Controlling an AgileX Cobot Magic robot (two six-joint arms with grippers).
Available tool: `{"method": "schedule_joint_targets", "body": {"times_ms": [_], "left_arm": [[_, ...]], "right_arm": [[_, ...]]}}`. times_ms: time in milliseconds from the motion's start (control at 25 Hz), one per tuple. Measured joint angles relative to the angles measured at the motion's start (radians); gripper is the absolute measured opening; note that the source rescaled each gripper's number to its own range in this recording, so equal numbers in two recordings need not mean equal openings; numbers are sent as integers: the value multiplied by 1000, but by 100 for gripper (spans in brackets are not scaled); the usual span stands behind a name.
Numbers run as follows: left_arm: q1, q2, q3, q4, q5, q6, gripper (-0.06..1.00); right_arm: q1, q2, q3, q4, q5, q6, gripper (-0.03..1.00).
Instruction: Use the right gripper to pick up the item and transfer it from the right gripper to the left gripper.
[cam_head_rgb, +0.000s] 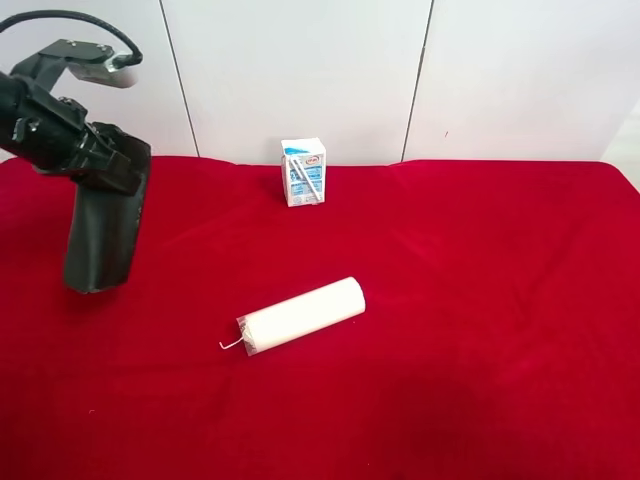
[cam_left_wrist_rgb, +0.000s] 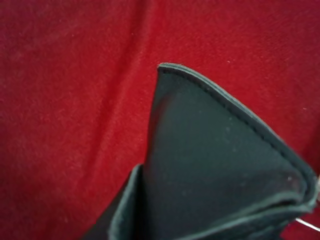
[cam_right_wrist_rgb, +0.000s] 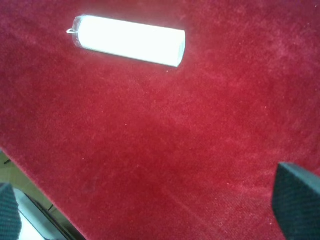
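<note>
The item (cam_head_rgb: 100, 240), a dark flat oblong case, hangs upright over the red cloth at the exterior high view's left. My left gripper (cam_head_rgb: 122, 168) is shut on its top end. The left wrist view is filled by the case (cam_left_wrist_rgb: 215, 165) with its stitched edge, and the jaws themselves do not show there. My right gripper (cam_right_wrist_rgb: 152, 207) is open, with only its two black fingertips (cam_right_wrist_rgb: 295, 202) at the frame's corners and bare cloth between them. The right arm is out of the exterior high view.
A white cylinder (cam_head_rgb: 303, 314) with a wire hook lies on the red cloth (cam_head_rgb: 480, 300) near the middle; the right wrist view also shows the cylinder (cam_right_wrist_rgb: 130, 40). A small blue-and-white carton (cam_head_rgb: 304, 172) stands at the back by the white wall.
</note>
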Motion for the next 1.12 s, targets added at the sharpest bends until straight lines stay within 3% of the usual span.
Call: {"method": "schedule_joint_targets", "body": {"times_ms": [200, 480, 1120], "left_arm": [[0, 57, -87, 26, 7, -2, 0], [0, 137, -152, 91, 12, -26, 0], [0, 176, -158, 120, -20, -35, 0]], "right_arm": [[-17, 0, 0, -6, -1, -9, 100], [-177, 0, 0, -27, -1, -15, 100], [-821, -2, 0, -27, -1, -15, 100]]}}
